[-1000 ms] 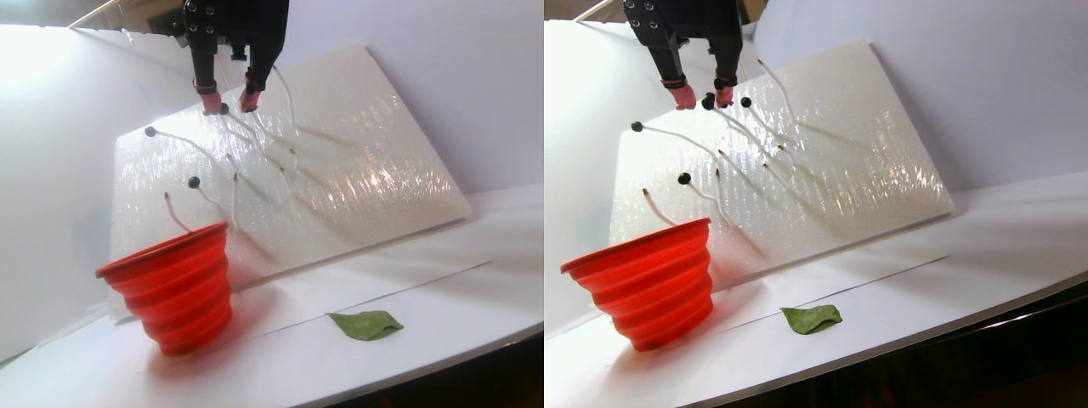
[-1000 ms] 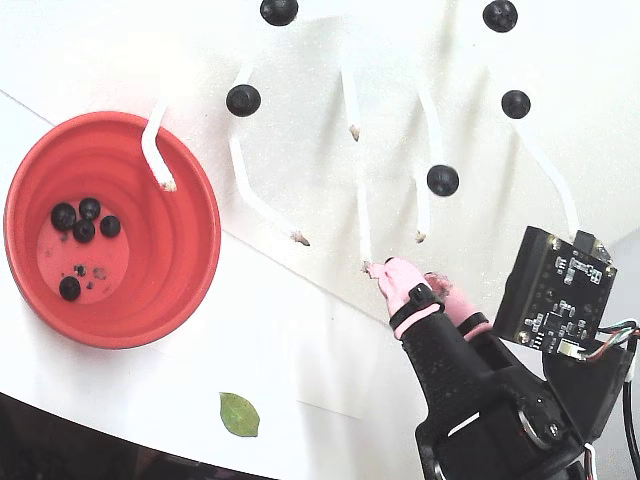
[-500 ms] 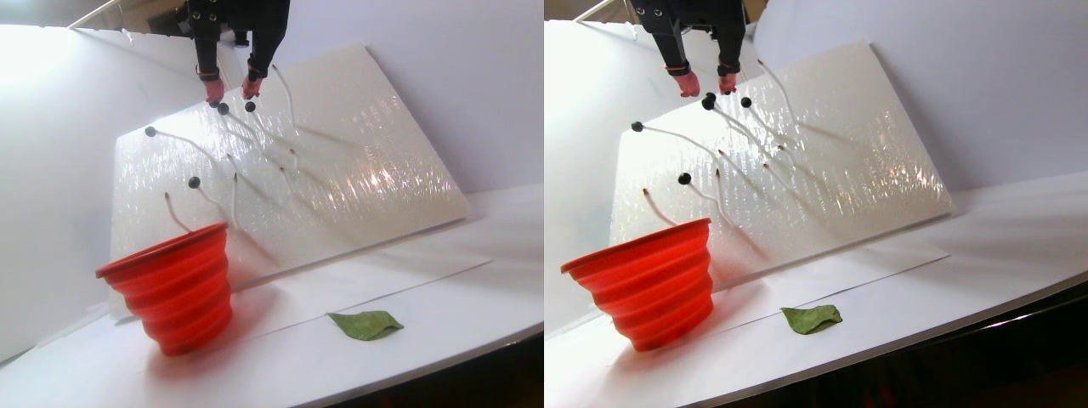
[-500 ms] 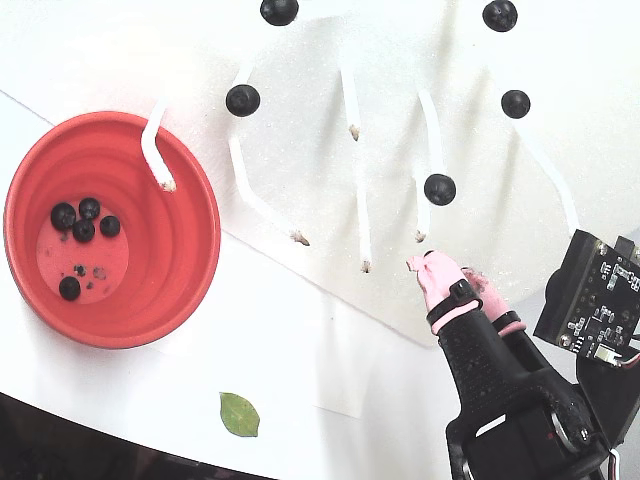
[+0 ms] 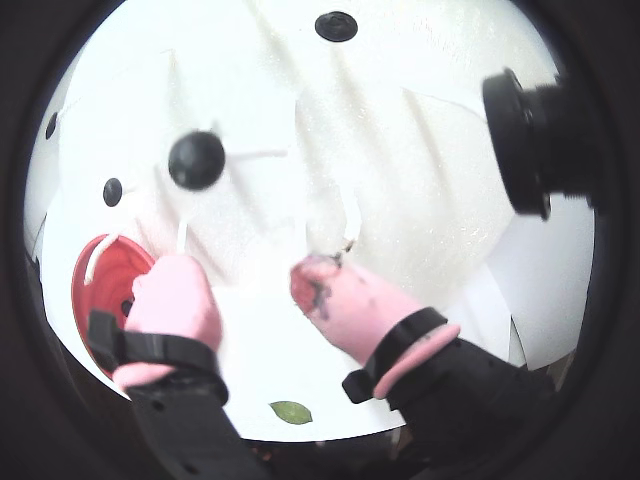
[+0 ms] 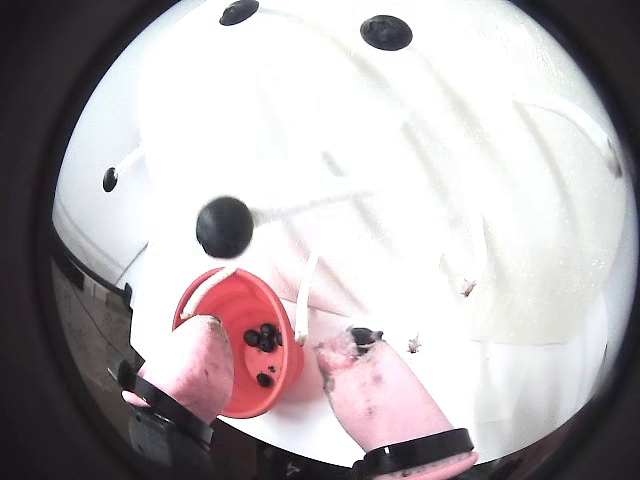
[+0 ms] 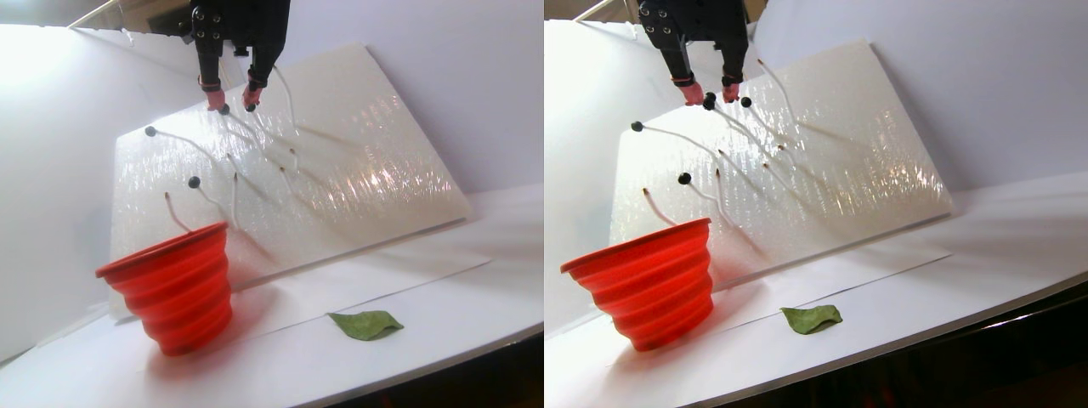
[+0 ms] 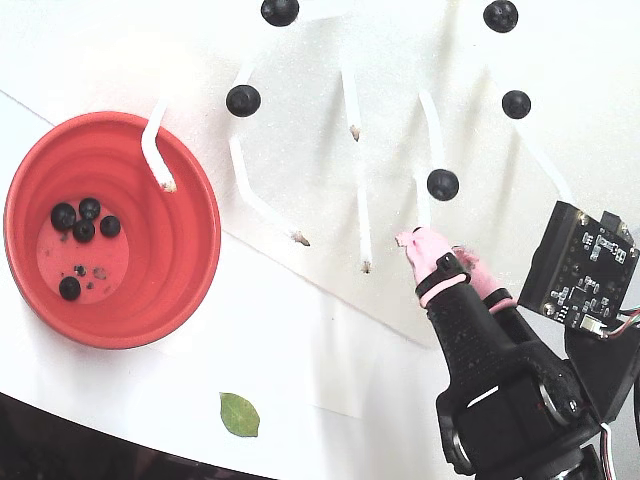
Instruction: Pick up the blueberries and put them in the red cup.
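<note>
The red cup (image 8: 180, 240) stands at the left of the fixed view with several blueberries (image 8: 83, 228) on its bottom. More blueberries sit on white stalks sticking out of the foam board, among them one (image 8: 442, 184) just beyond my pink fingertips (image 8: 418, 244). My gripper (image 8: 443, 252) is open and empty. In the stereo pair view it (image 7: 710, 90) hangs high over the board with that berry (image 7: 709, 100) right under its tips. In both wrist views the berry (image 5: 196, 160) (image 6: 225, 225) floats ahead of the fingers, and the cup (image 6: 235, 300) lies below.
The white foam board (image 7: 357, 153) leans against the back wall, with bare white stalks (image 8: 363, 220) poking out. A green leaf (image 7: 365, 324) lies on the white table in front of the cup (image 7: 174, 289). The table's dark front edge runs close in front of the leaf.
My gripper has swung right and then up the board in the fixed view, so its fingertips now sit just under the stalked berry. It stays open and empty.
</note>
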You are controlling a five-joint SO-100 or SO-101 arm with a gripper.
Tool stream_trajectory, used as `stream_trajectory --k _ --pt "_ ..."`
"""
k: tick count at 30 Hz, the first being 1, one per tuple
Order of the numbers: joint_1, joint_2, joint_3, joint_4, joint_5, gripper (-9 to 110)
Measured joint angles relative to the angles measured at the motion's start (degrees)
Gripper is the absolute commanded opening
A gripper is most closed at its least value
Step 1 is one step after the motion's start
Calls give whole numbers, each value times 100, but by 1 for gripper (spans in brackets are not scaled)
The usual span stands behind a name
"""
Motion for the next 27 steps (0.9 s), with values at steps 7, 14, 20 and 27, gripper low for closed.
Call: stream_trajectory --k 7,14,20,27 --pt "-53 -202 -167 -211 -123 18" --pt "-229 -264 -167 -334 -123 18" --pt "-237 -387 -193 -360 -237 18" --pt "-237 -633 -378 -536 -281 18"
